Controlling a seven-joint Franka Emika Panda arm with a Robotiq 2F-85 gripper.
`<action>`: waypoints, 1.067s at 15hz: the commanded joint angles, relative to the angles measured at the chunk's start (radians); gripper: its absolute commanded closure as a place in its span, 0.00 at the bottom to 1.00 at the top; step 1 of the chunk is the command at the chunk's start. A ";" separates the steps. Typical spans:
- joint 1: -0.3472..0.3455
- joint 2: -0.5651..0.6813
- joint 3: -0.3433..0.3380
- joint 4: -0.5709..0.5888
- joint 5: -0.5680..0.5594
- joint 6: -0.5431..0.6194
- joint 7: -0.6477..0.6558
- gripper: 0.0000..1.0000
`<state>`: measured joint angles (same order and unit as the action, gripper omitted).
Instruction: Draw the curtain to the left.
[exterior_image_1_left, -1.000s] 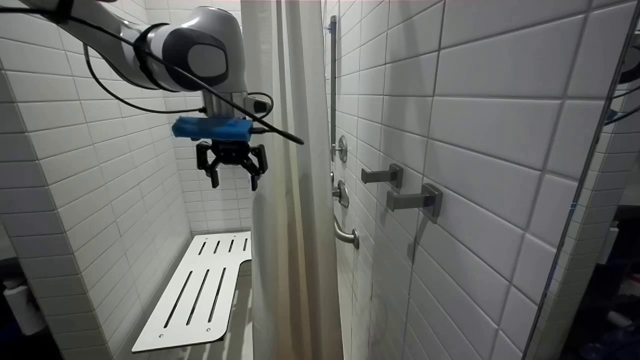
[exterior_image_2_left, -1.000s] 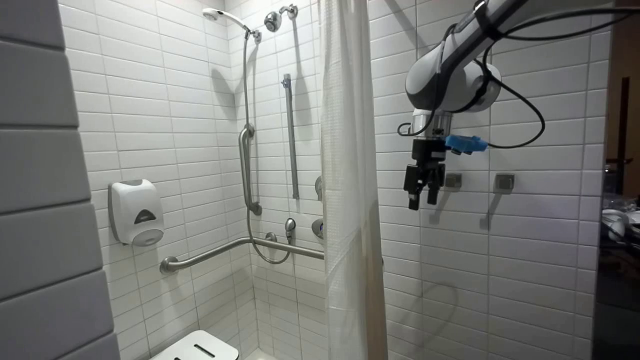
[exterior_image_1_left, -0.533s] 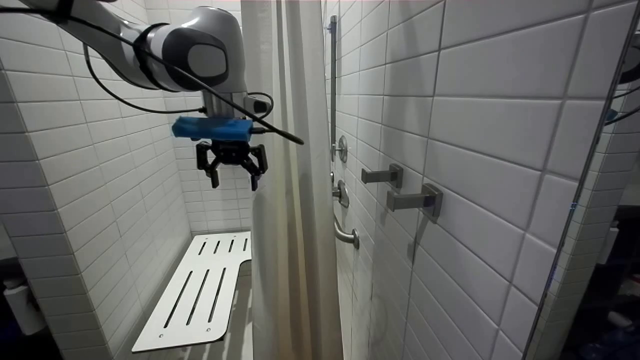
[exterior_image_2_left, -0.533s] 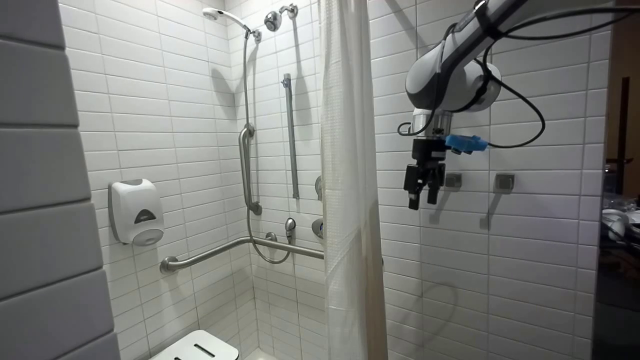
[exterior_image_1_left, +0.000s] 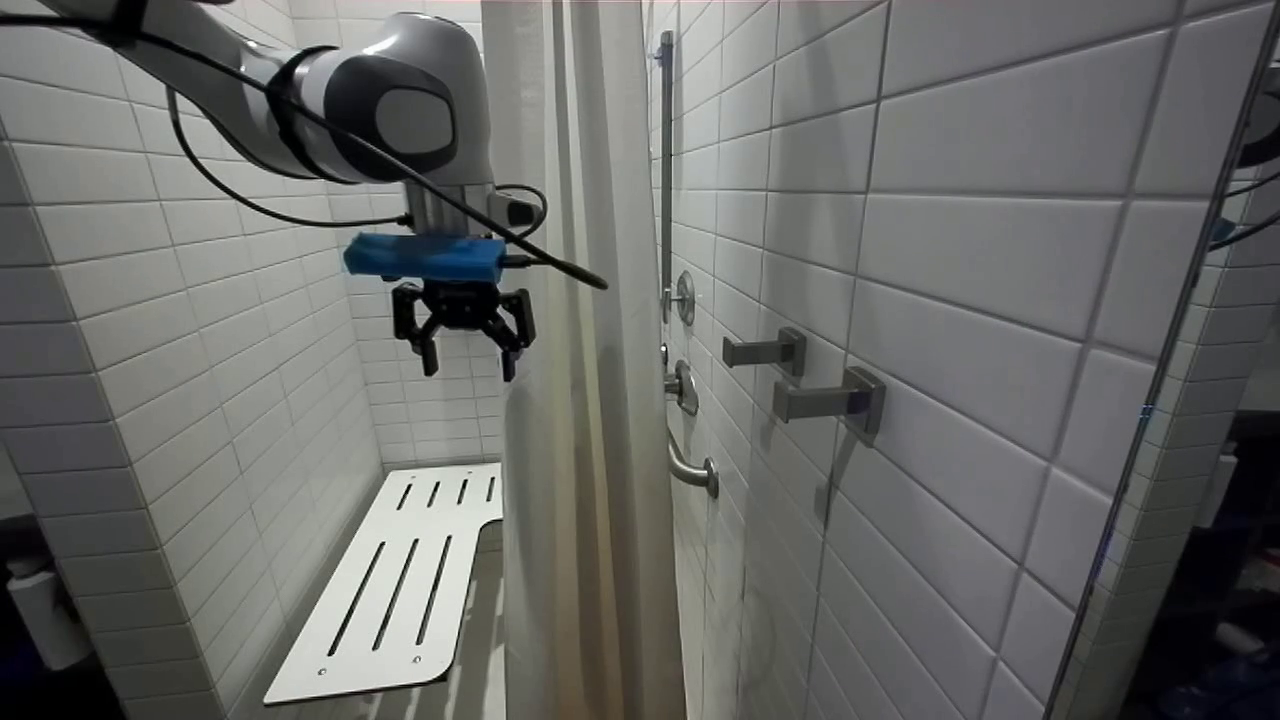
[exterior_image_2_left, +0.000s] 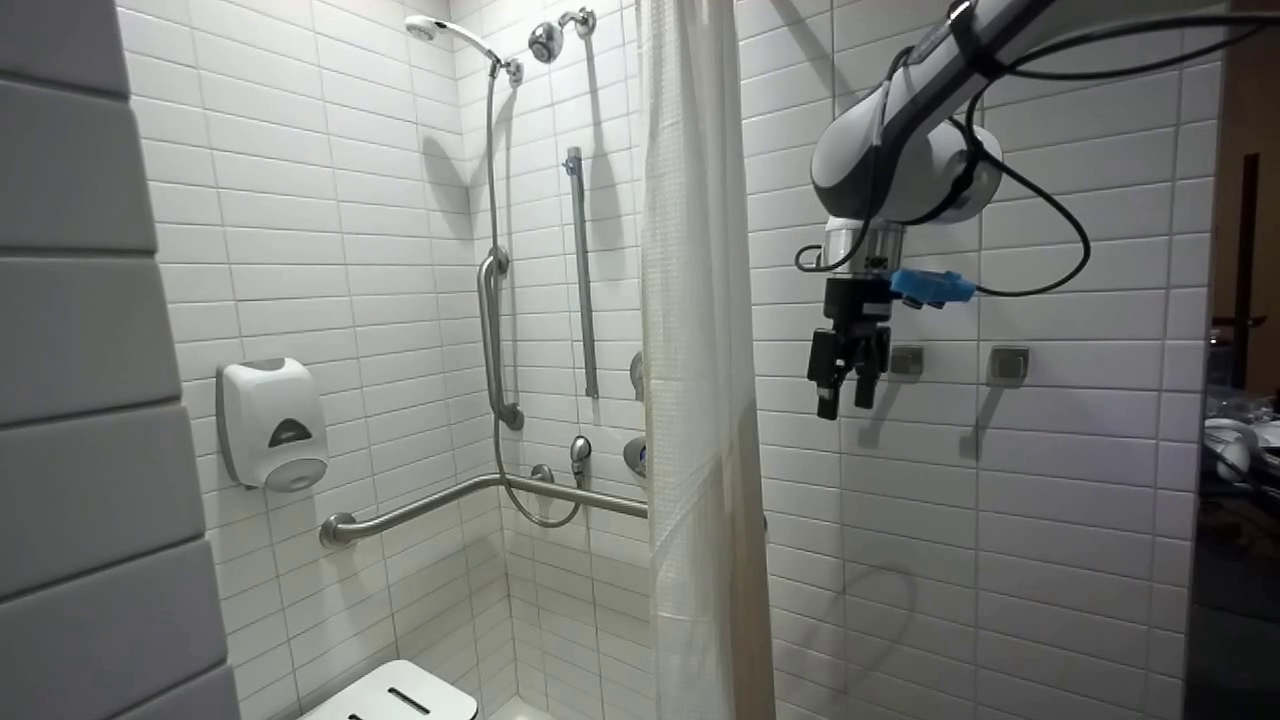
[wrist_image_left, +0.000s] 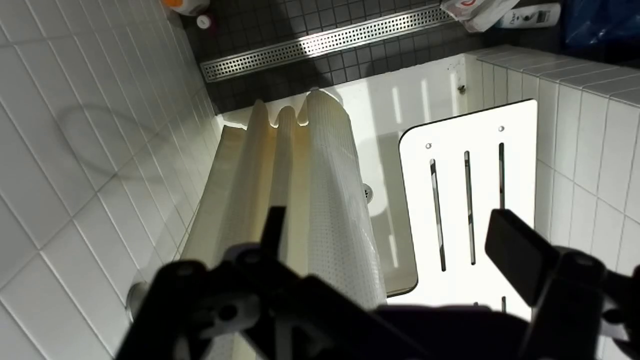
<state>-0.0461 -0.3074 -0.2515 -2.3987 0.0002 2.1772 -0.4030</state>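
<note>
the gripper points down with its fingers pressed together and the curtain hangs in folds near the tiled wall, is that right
Not quite: the gripper points down, but its fingers stand wide apart, not pressed together, as an exterior view shows. The curtain does hang in folds near the tiled wall.

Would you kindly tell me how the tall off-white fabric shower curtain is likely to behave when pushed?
The curtain would probably yield floppily, given its soft vertical folds. It may be light for its size, the fabric appearing thin. Its seemingly unfastened, wavy hem may swing.
</note>
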 joint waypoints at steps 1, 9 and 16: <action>-0.019 -0.039 0.021 -0.025 0.021 0.048 0.016 0.00; -0.012 -0.309 0.029 -0.275 0.048 0.488 0.046 0.00; 0.052 -0.439 -0.005 -0.375 0.052 0.800 0.102 0.00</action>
<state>-0.0394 -0.7098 -0.2339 -2.7759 0.0435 2.8895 -0.3272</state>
